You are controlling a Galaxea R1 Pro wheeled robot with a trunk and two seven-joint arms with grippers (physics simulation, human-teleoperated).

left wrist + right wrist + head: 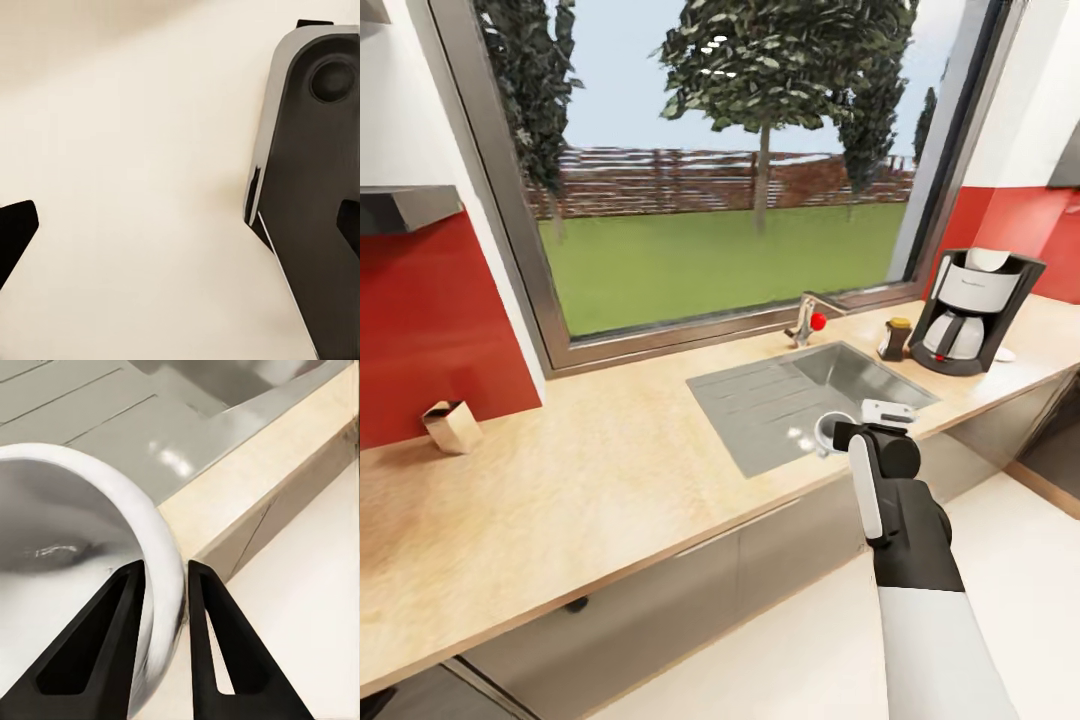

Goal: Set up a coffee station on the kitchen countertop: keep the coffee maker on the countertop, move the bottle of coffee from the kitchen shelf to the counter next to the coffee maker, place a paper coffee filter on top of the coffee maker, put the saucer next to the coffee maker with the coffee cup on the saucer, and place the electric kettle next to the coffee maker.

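Coffee cup (90, 577) rim between right gripper (165, 577) fingers

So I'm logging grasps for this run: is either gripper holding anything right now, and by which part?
The right gripper holds the coffee cup by its rim wall, one finger inside and one outside. The left gripper is open and holds nothing.

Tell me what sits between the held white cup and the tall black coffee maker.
In the head view, the steel sink basin and small dark yellow-capped bottle lie between the cup and coffee maker.
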